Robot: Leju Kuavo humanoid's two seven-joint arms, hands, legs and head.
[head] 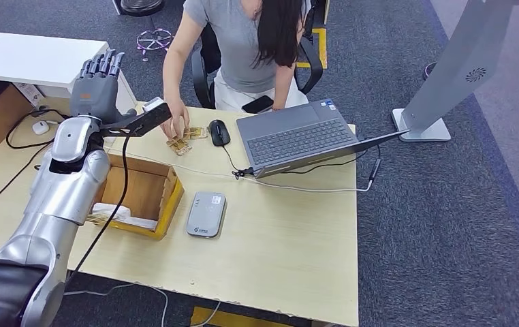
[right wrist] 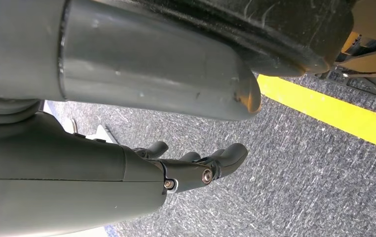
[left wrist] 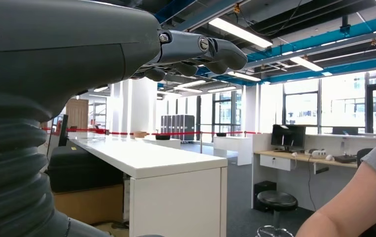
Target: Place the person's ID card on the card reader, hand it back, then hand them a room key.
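The left robot hand (head: 98, 83) is raised, fingers spread, empty. The cards (head: 187, 138) lie on the table (head: 291, 245) under the person's hand (head: 174, 125), just right of it. The right robot hand (right wrist: 196, 165) hangs empty, fingers open.

head: high, down on desk (head: 291, 259) | left wrist: level, across office | right wrist: close, carpet (right wrist: 294, 163)

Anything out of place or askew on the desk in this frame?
The laptop sits skewed, its open screen overhanging the desk's right edge. Nothing looks spilled or damaged. The left hand is raised and holds nothing.
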